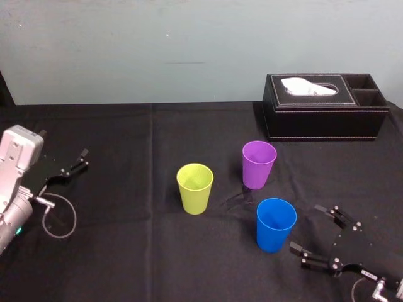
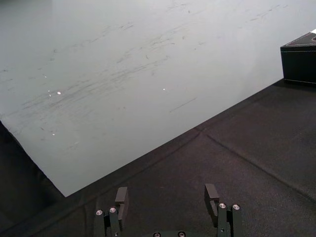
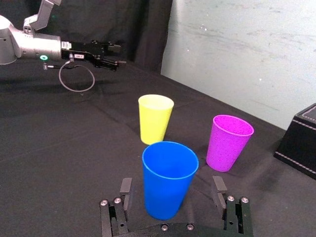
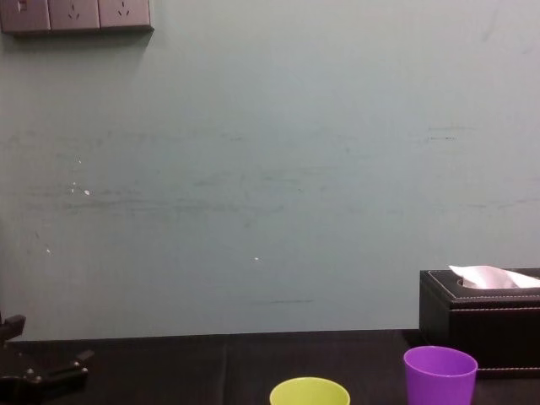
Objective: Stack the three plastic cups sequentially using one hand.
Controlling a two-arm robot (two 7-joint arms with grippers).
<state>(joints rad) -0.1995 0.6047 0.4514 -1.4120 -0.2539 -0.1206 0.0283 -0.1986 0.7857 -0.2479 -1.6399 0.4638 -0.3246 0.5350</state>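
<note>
The blue cup stands upright on the black tablecloth, nearest the robot and on its right side. The purple cup stands upright just behind it, apart from it. The yellow-green cup is also upright, to the left of both. The three cups form a loose triangle and none touches another.

The right gripper sits low over the cloth just right of the blue cup. It is spread wide and faces the cup. In the right wrist view, its fingers stand on either side of the cup's base, clear of the wall.

The left gripper, on its silver-grey arm, hovers well apart at the table's left edge, parted and holding nothing. A black tissue box sits at the far right by the wall.
</note>
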